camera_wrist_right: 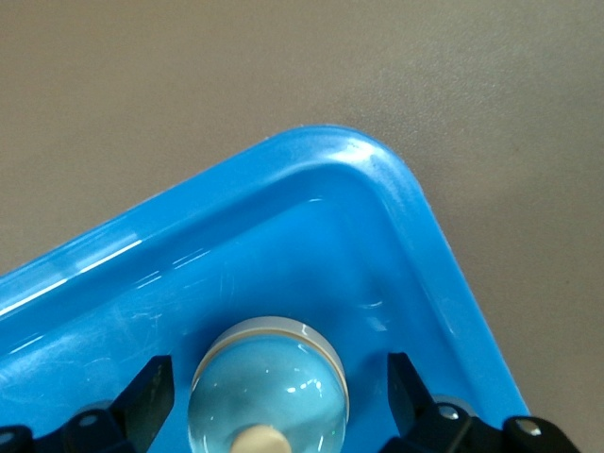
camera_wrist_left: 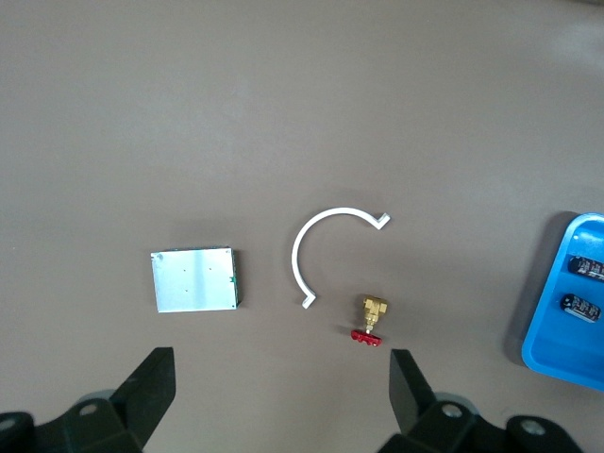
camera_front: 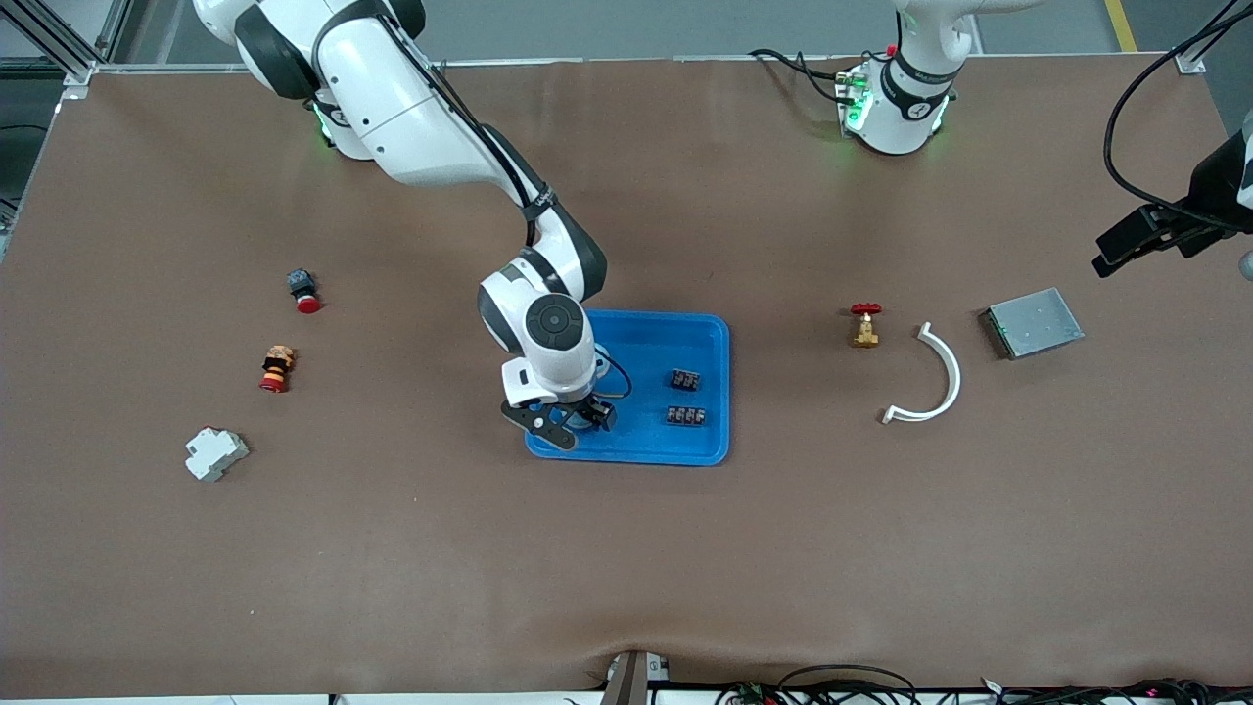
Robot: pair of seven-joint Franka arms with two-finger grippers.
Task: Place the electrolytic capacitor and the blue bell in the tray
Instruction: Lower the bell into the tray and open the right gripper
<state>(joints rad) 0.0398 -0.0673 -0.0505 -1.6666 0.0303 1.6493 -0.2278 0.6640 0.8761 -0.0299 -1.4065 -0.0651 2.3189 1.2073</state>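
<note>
The blue bell (camera_wrist_right: 283, 363), a glossy pale-blue dome with a cream rim and knob, sits in a corner of the bright-blue tray (camera_front: 646, 436), at the corner toward the right arm's end. My right gripper (camera_front: 570, 423) is low over it and open, one finger (camera_wrist_right: 151, 392) on each side with a gap to the bell. Two small dark parts (camera_front: 685, 379) (camera_front: 687, 416) lie in the tray; I cannot tell whether either is the electrolytic capacitor. My left gripper (camera_front: 1136, 240) hangs open and empty over the table's left-arm end.
A grey metal box (camera_front: 1034, 322), a white curved strip (camera_front: 935, 377) and a brass valve with a red handle (camera_front: 864, 325) lie toward the left arm's end. Two red-capped buttons (camera_front: 303, 291) (camera_front: 276, 369) and a white block (camera_front: 215, 453) lie toward the right arm's end.
</note>
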